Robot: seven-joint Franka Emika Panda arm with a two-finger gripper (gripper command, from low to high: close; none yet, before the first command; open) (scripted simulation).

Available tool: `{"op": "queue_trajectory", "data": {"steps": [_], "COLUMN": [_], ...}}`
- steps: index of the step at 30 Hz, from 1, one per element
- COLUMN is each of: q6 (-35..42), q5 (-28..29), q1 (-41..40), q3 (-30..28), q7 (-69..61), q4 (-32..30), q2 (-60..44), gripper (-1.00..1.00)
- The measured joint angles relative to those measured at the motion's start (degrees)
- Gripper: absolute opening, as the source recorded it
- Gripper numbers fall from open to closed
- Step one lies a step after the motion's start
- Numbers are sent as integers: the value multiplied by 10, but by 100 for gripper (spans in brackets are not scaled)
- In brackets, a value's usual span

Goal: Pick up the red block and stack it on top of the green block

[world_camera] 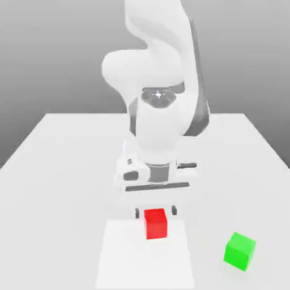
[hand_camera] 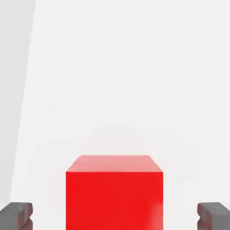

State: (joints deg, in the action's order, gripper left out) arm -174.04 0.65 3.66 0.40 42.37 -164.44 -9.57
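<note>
The red block rests on a white patch of the table, near the front and middle of the exterior view. My gripper hangs just above and around it, open, one dark fingertip on each side of the cube with gaps left. In the hand view the red block sits between the two dark fingertips, untouched by either. The green block lies on the table toward the exterior view's right, well apart from the red one, turned slightly.
A pale grey table carries both cubes. A lighter white rectangle marks the surface under the red block. The white arm rises behind the gripper at the table's middle.
</note>
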Motion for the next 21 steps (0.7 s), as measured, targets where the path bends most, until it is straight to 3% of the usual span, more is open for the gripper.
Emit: {"op": "queue_trajectory", "data": {"steps": [1, 8, 15, 21], "q6": [-11, -10, 103, 156], "q5": [0, 2, -8, -17], "q1": [1, 0, 0, 54], "q3": [-1, 0, 2, 15], "q7": [0, 2, -5, -127], "q4": [2, 2, -17, 35], "q2": [-13, -12, 120, 120], "gripper": [-100, -100, -100, -100]}}
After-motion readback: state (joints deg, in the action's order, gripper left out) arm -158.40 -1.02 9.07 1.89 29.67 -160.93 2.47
